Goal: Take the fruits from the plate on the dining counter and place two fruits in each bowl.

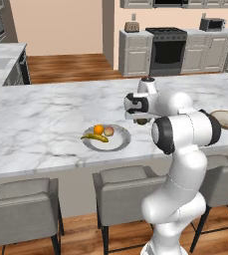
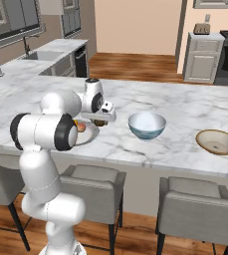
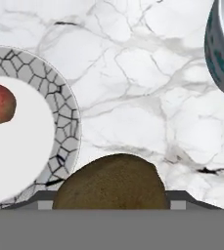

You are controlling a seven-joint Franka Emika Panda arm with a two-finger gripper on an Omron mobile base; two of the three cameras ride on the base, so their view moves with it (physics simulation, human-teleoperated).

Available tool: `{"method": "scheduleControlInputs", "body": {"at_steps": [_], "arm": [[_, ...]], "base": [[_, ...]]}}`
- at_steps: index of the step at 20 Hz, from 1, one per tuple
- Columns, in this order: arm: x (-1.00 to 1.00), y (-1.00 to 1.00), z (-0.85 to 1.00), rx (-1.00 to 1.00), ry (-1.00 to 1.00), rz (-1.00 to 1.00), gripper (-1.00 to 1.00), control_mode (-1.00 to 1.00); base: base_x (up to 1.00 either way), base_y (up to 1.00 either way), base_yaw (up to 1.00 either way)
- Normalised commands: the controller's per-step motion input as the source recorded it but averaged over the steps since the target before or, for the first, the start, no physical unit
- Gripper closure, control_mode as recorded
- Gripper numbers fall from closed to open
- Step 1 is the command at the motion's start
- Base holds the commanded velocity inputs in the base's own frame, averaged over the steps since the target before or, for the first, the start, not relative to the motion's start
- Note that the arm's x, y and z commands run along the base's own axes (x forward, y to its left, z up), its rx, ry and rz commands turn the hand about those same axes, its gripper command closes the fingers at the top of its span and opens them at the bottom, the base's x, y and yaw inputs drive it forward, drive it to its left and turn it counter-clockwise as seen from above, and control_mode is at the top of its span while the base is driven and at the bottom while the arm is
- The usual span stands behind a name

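I see my end effector (image 2: pixel 100 122) pinching the kiwi (image 3: pixel 111 181) above the desk (image 1: pixel 36 119), between the plate (image 1: pixel 119 143), which carries banana (image 1: pixel 94 137), orange (image 1: pixel 98 129) and peach (image 1: pixel 108 131), and the blue-white bowl (image 2: pixel 147 125); the tan bowl (image 2: pixel 218 142) sits far right.

Kiwi's off the plate, three fruits left
Brown kiwi (image 3: pixel 111 181) sits in the end effector (image 1: pixel 142 121) above the marble tabletop (image 1: pixel 41 119); orange (image 1: pixel 98 129), banana (image 1: pixel 94 137), peach (image 1: pixel 108 131) on the plate (image 1: pixel 119 143), blue-white bowl (image 2: pixel 147 125) and tan bowl (image 2: pixel 218 142) nearby.
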Motion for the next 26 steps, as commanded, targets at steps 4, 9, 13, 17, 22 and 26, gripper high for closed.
{"method": "scheduleControlInputs", "body": {"at_steps": [4,9,13,17,22,26], "arm": [[-0.05,-0.67,0.33,0.00,0.00,-0.26,1.00,-1.00],[0.00,-0.85,0.24,0.00,0.00,-0.26,1.00,-1.00],[0.16,-0.88,0.24,0.02,0.01,-0.16,1.00,-1.00],[0.30,-0.84,0.00,0.06,0.05,-0.02,1.00,-1.00],[0.28,-0.58,-0.20,0.03,0.04,0.00,1.00,-1.00],[0.34,-0.10,-0.53,0.00,0.01,0.00,1.00,-1.00]], "base": [[0.00,0.00,0.00],[0.00,0.00,0.00],[0.00,0.00,0.00],[0.00,0.00,0.00],[0.00,0.00,0.00],[0.00,0.00,0.00]]}}
